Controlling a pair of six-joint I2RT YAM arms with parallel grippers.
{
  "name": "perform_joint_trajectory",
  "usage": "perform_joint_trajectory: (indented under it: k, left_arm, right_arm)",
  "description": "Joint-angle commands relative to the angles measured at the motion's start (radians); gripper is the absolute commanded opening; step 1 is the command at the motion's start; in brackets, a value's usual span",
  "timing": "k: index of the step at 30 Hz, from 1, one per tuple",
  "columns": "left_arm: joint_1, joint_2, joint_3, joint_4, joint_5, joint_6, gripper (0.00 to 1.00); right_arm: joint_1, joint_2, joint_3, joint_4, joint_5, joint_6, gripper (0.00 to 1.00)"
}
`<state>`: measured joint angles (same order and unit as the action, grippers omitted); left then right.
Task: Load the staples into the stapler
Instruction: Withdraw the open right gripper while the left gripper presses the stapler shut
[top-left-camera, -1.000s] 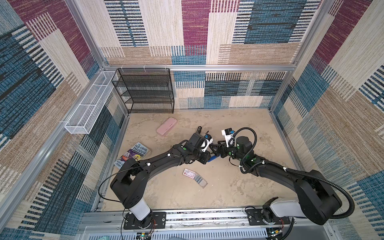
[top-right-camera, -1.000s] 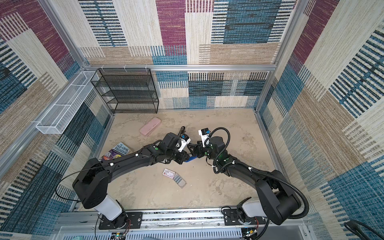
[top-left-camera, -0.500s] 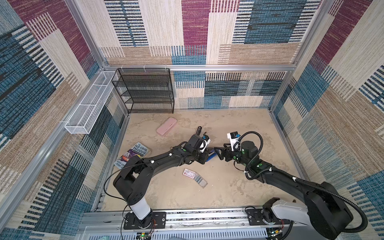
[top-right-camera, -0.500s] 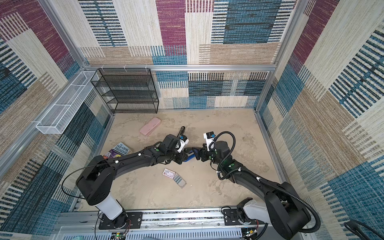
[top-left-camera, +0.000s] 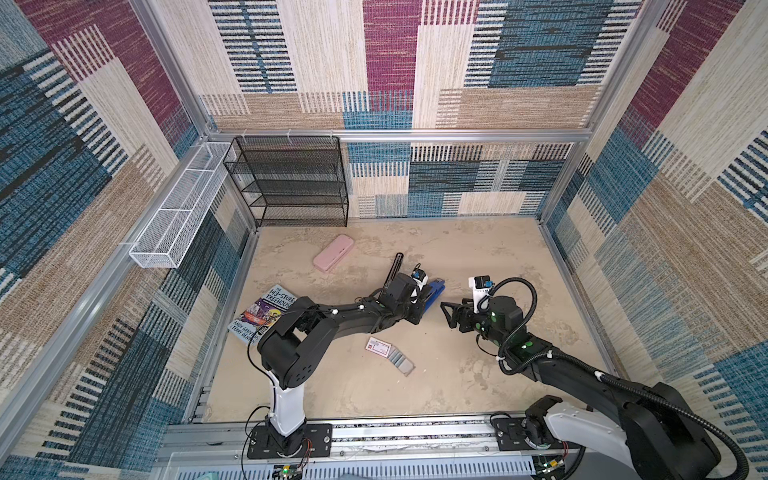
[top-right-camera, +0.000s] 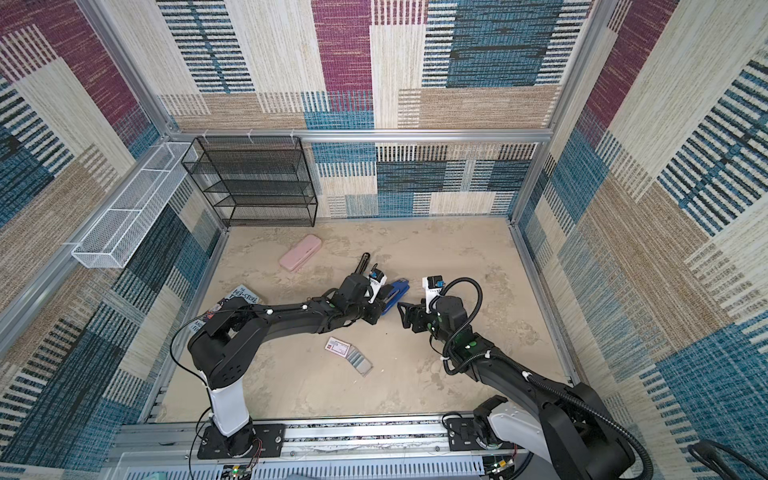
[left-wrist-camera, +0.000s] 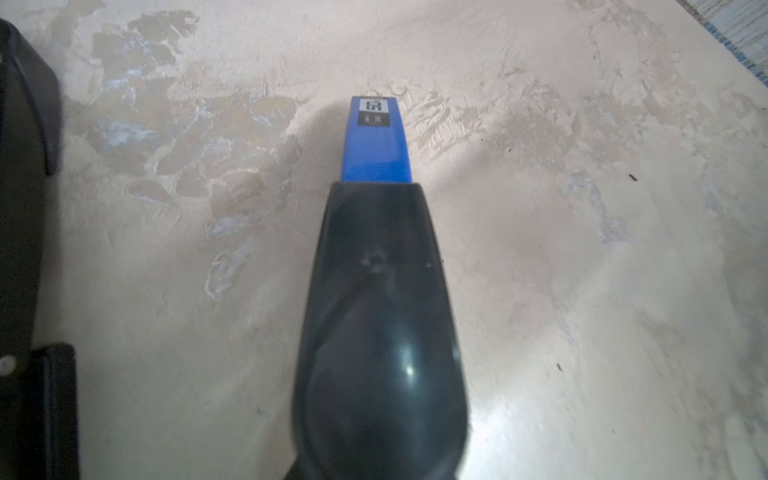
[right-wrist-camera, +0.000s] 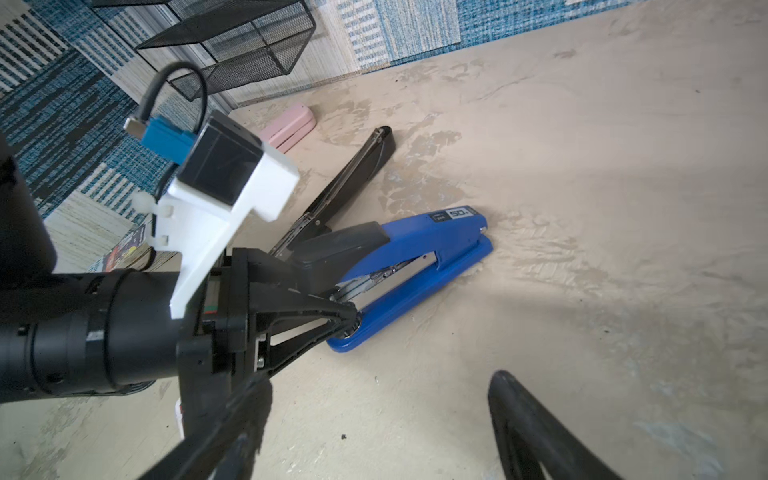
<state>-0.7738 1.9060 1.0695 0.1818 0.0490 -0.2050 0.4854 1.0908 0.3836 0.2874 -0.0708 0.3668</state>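
The stapler (top-left-camera: 434, 291) (top-right-camera: 397, 291) is blue with a black grip and lies on the sandy floor at mid-table. My left gripper (top-left-camera: 422, 308) (top-right-camera: 380, 309) is shut on its front end; the right wrist view shows the pinch (right-wrist-camera: 347, 318) away from the stapler (right-wrist-camera: 415, 249) hinge. The left wrist view looks down the stapler (left-wrist-camera: 376, 145). My right gripper (top-left-camera: 446, 316) (top-right-camera: 402, 316) (right-wrist-camera: 374, 415) stands open and empty, a short way right of the stapler. The staples (top-left-camera: 401, 360) (top-right-camera: 359, 359) lie nearer the front, grey strips fanned beside their white box (top-left-camera: 378, 345).
A long black bar with a metal rail (top-left-camera: 395, 270) (right-wrist-camera: 357, 178) juts from behind the stapler. A pink case (top-left-camera: 333, 258) lies toward the back, and a book (top-left-camera: 264, 313) by the left wall. A black mesh shelf (top-left-camera: 291, 183) and white wire basket (top-left-camera: 183, 208) stand at the back left.
My right gripper has drawn back to the right, away from the stapler, with its jaws a little wider. The left gripper has stayed on the stapler.
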Motion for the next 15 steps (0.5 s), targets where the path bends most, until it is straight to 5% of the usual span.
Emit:
perform_joint_trajectory:
  k: [1,7,15]
  left_arm:
    - [-0.004,0.026,0.004,0.015,-0.031,0.011,0.2]
    - [-0.012,0.013,-0.021,0.022,-0.035,0.009,0.35]
    - [-0.019,-0.078,-0.108,0.022,-0.031,-0.016,0.39]
  right_arm:
    - [-0.003,-0.01,-0.008,0.014,0.036,0.021,0.86]
    - [-0.01,-0.022,-0.017,0.009,0.053,0.026,0.86]
    - [-0.018,-0.026,-0.028,0.018,0.052,0.033,0.86]
